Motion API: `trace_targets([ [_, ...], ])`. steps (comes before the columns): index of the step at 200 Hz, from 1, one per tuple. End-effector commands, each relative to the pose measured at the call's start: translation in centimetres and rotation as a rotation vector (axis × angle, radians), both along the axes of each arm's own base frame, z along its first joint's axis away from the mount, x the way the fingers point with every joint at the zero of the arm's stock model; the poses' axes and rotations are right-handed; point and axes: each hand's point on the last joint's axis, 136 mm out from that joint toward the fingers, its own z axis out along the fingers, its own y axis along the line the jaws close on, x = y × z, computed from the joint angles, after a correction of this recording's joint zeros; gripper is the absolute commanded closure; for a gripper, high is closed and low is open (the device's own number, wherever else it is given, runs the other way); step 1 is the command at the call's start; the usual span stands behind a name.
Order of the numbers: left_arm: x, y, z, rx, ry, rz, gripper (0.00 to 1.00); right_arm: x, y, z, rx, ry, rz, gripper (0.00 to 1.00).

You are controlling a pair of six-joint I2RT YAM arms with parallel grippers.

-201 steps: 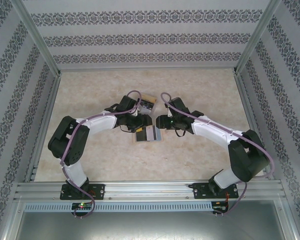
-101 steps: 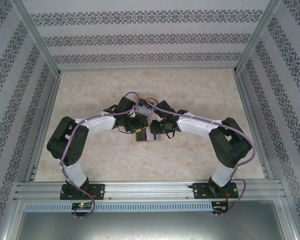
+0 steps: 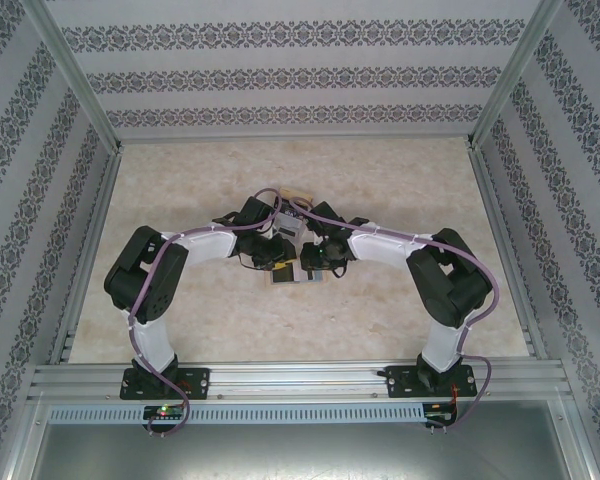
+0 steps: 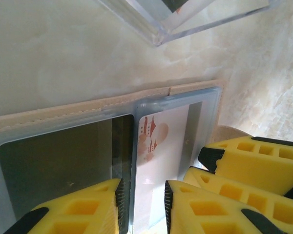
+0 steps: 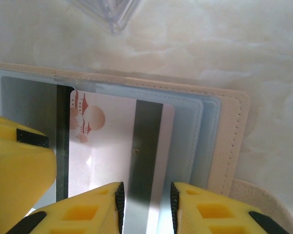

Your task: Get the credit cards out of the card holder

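Observation:
The card holder [image 3: 294,276] lies flat mid-table, a translucent grey-blue sleeve stack with a tan stitched edge [image 4: 88,110]. A white credit card [image 4: 161,146] with a red-brown picture and a dark stripe [image 5: 147,146] shows inside its top sleeve. A darker card [image 4: 53,161] sits in the sleeve beside it. My left gripper [image 4: 143,197] hovers open just over the white card's edge. My right gripper [image 5: 146,197] is open too, its fingers straddling the dark stripe. Both grippers meet over the holder in the top view, left [image 3: 280,262] and right [image 3: 314,262].
A clear plastic box [image 3: 298,203] holding something sits just beyond the holder, its corner at the top of both wrist views [image 4: 185,22] [image 5: 107,12]. The right gripper's yellow fingers [image 4: 254,163] crowd the left wrist view. Patterned walls enclose the marbled table [image 3: 410,190].
The right arm has swung left and folded in until its gripper meets the left one over the card holder. The left gripper has shifted only slightly.

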Motion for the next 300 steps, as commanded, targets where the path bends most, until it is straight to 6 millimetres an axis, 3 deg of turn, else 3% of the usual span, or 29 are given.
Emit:
trace_targets([
  [1,0.2,-0.4,0.0,-0.017,0.019,-0.004,0.69,0.2,-0.3,-0.4,-0.013,0.026,-0.008,0.66],
  [75,0.1,-0.7,-0.6,-0.029,0.041,-0.017,0.72,-0.3,0.4,-1.2,0.005,0.064,0.02,0.68],
  [145,0.0,-1.3,0.1,-0.072,0.016,-0.055,0.77,-0.6,-0.4,-2.0,-0.045,0.082,0.012,0.68],
  [212,-0.4,-0.4,0.5,-0.025,-0.015,-0.072,0.89,-0.6,-1.1,-2.5,-0.084,0.086,0.003,0.68],
  [300,-1.4,2.0,0.7,0.066,-0.029,-0.09,0.96,-0.8,-1.7,-2.8,-0.106,0.086,-0.012,0.68],
])
